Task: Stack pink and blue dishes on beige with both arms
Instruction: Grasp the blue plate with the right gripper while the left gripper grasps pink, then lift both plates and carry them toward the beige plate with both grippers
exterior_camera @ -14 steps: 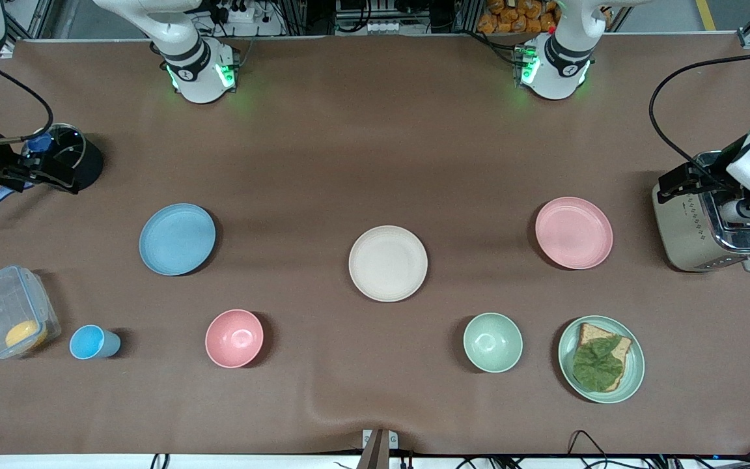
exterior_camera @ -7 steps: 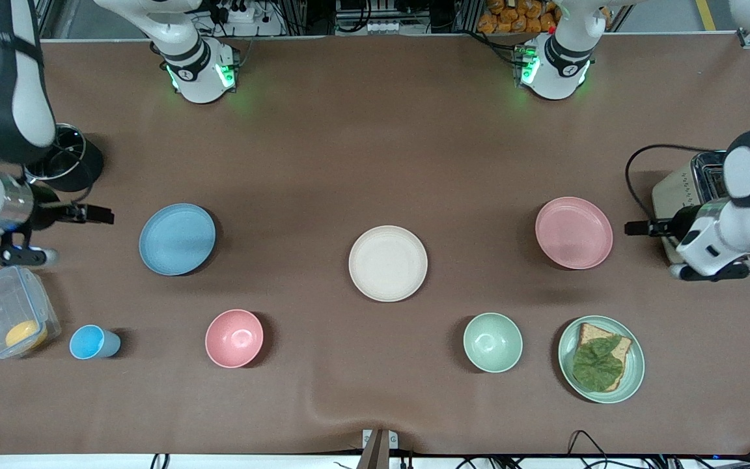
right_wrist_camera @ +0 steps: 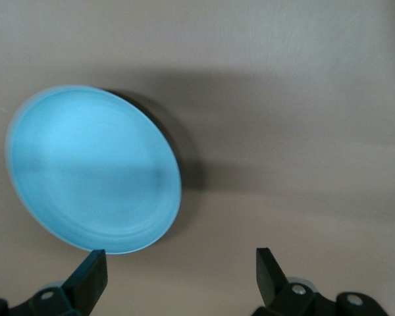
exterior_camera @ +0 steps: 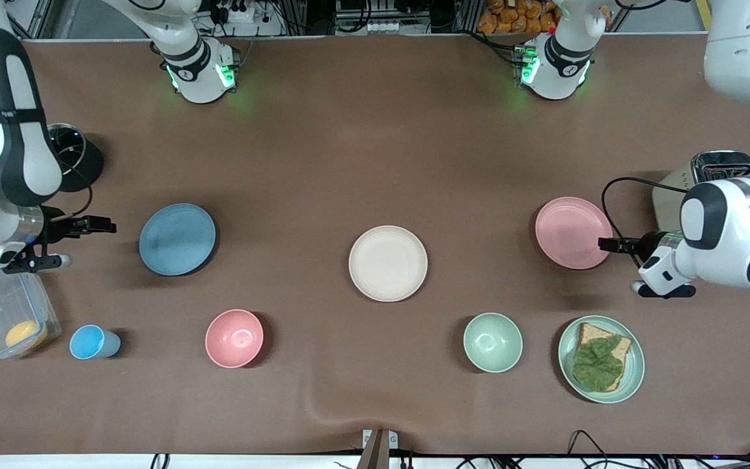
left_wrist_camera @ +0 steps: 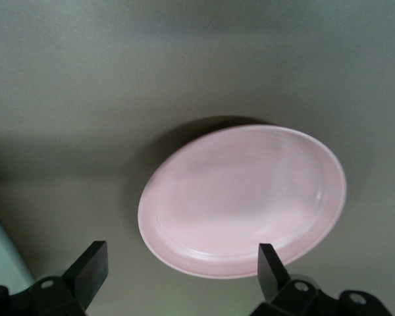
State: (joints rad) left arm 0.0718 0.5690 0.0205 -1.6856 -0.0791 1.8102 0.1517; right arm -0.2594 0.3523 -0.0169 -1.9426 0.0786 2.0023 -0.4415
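Observation:
The beige plate (exterior_camera: 388, 263) lies at the table's middle. The pink plate (exterior_camera: 573, 232) rests toward the left arm's end. My left gripper (exterior_camera: 617, 267) hovers open beside its rim. In the left wrist view the pink plate (left_wrist_camera: 243, 197) lies just ahead of the left gripper (left_wrist_camera: 182, 276), one fingertip (left_wrist_camera: 271, 263) over its edge. The blue plate (exterior_camera: 177, 239) sits toward the right arm's end. My right gripper (exterior_camera: 92, 244) hangs open beside it, a short gap away. In the right wrist view the blue plate (right_wrist_camera: 92, 168) lies ahead of the right gripper (right_wrist_camera: 178, 276), off to one side.
Nearer the front camera stand a blue cup (exterior_camera: 92, 342), a deep pink bowl (exterior_camera: 234, 338), a green bowl (exterior_camera: 493, 342) and a green plate with bread and lettuce (exterior_camera: 601, 359). A clear box (exterior_camera: 4, 319), a black holder (exterior_camera: 79, 159) and a toaster (exterior_camera: 720, 161) sit at the table's ends.
Both arms swung in from the table's ends. The left gripper left the toaster and reached the pink plate's rim. The right gripper came from the black holder toward the blue plate.

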